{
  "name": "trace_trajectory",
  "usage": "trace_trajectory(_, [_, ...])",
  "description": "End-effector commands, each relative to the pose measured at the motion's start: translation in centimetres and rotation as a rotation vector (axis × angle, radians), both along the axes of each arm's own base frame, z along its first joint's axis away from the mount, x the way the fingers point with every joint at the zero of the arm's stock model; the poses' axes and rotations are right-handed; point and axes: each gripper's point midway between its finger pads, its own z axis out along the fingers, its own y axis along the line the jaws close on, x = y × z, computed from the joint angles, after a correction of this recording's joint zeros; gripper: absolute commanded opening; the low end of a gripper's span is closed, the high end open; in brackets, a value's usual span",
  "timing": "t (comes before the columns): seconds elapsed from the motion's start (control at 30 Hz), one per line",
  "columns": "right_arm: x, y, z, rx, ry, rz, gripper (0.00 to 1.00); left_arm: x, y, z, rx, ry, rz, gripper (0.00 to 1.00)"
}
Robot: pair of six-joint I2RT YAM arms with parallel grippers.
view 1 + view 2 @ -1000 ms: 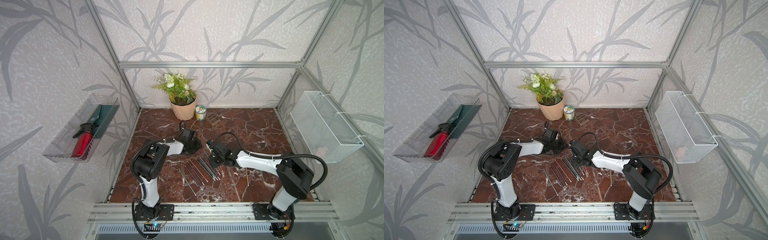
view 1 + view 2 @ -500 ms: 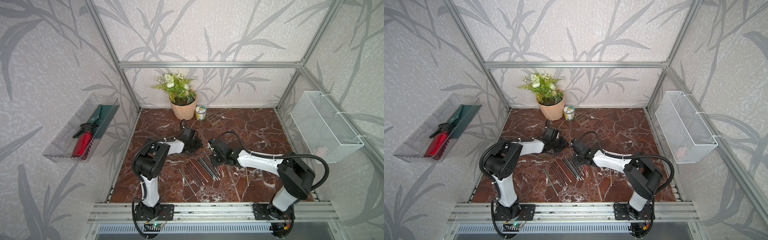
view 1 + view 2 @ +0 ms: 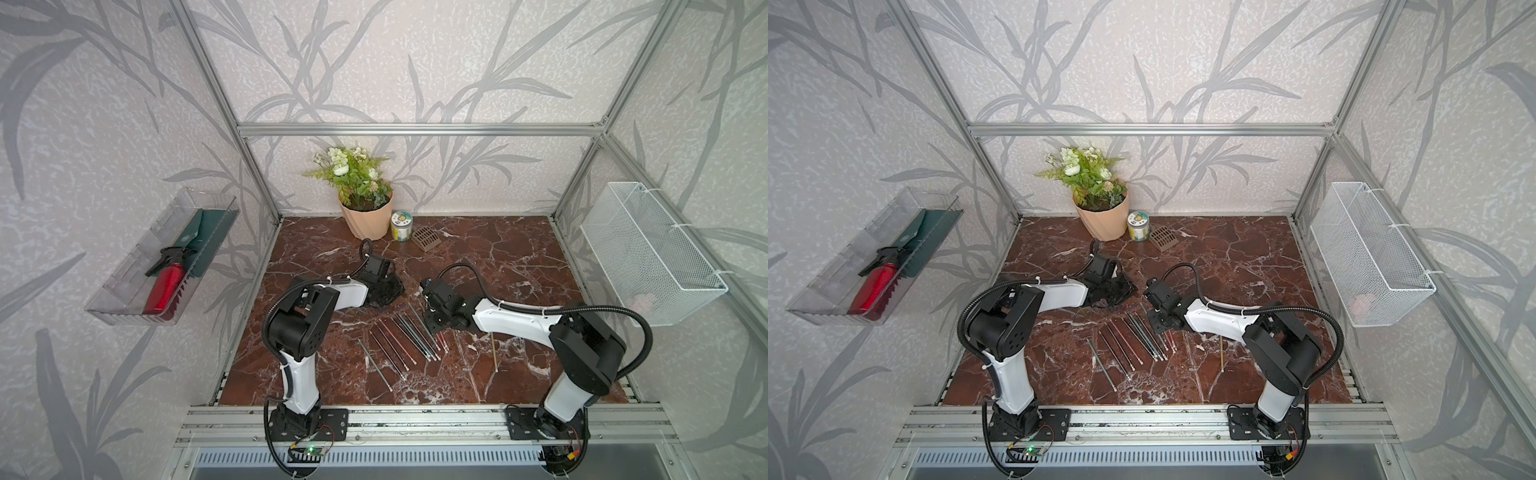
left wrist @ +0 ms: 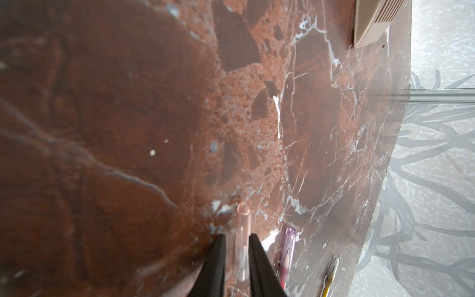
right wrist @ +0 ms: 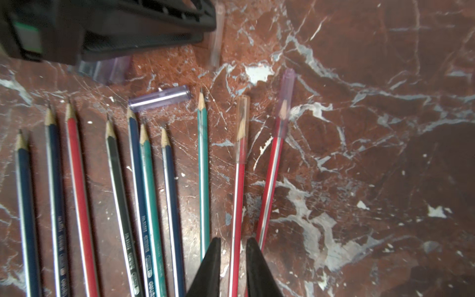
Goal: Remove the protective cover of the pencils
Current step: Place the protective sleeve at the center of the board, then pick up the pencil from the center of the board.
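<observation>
At the middle of the table [image 3: 498, 266] my left gripper [image 4: 237, 235] stands part open around a loose cap [image 4: 243, 221]; my right gripper [image 5: 234, 239] straddles the next capped pencil [image 5: 240, 185], grip unclear, so I'd clamp it, then pull its cap [image 5: 241, 128] off.

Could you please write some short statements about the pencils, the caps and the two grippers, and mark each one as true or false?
1. A clear cap sits between the jaws of the left gripper. True.
2. Every pencil is already uncapped. False: the red pencil and its red neighbour are still capped.
3. The jaws on the right arm stand on either side of a green pencil. False: the right gripper straddles the red pencil.
4. A loose purple cap lies on the table near the pencil tips. True.
5. The plant stands beside the arm bases. False: the flower pot stands at the table's far edge.
</observation>
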Motion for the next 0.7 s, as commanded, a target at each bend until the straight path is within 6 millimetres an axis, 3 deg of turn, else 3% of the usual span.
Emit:
trace_trajectory(0.0, [0.1,-0.4,-0.5,-0.032,0.020,-0.007,0.21,-1.3,1.0,-0.7,0.044,0.034,0.002,0.22])
trace_trajectory(0.67, [-0.1,-0.1,-2.0,-0.060,0.066,0.001,0.23,-3.5,1.8,1.8,0.028,-0.017,-0.008,0.27])
